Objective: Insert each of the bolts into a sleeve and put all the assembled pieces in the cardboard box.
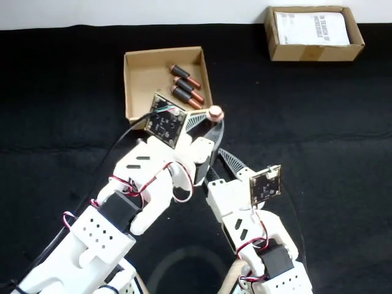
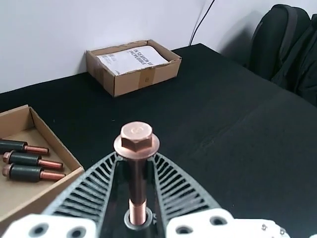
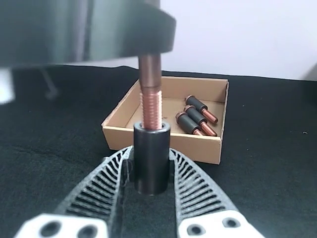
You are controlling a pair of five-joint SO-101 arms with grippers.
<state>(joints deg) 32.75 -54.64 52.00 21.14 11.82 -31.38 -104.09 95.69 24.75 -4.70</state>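
Note:
My left gripper (image 2: 136, 159) is shut on a copper bolt (image 2: 136, 141), hex head toward the camera. The bolt's threaded end (image 3: 150, 111) enters the top of a black sleeve (image 3: 151, 158), which my right gripper (image 3: 151, 151) is shut on. In the high view both grippers meet just off the near right corner of the cardboard box (image 1: 138, 79), with the bolt head (image 1: 214, 113) beside that corner. Three assembled pieces (image 1: 185, 86) lie inside the box, also seen as assembled pieces (image 3: 195, 116) beyond the sleeve.
A second cardboard box (image 1: 313, 33) holding a printed paper stands at the far right of the black table (image 1: 318, 135). The left arm's cable (image 1: 125, 138) runs beside the box. Dark bags (image 2: 287, 44) sit past the table's edge.

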